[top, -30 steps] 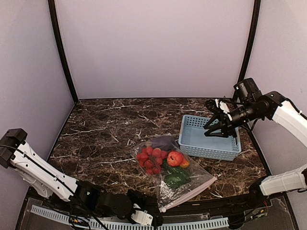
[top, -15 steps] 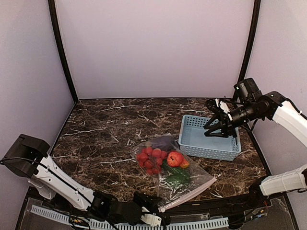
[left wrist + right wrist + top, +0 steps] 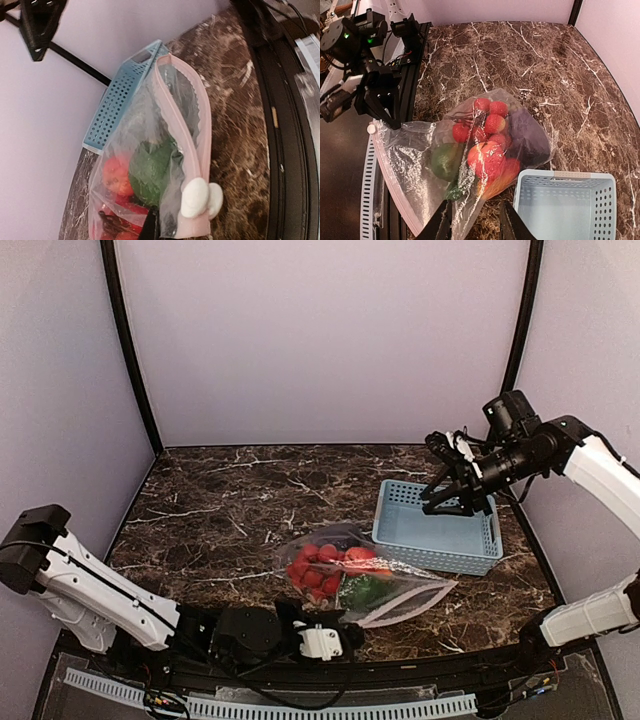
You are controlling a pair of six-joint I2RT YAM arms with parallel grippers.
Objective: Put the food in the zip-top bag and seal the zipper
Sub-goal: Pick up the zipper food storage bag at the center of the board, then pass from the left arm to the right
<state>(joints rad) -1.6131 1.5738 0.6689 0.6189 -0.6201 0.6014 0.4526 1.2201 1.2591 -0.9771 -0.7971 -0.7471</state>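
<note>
Though open before, L hand [image 3: 204,199] now tight on zipper [image 3: 202,140]

Clear zip-top bag [image 3: 405,592] holds the food [image 3: 322,570], pink zipper [image 3: 202,147] along its mouth.

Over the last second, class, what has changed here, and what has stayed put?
The left gripper moved in from the near edge and shut on the zipper at a corner of the zip-top bag, lifting its mouth. The right gripper rose slightly above the basket, holding nothing. The food stayed bagged; basket unmoved.
</note>
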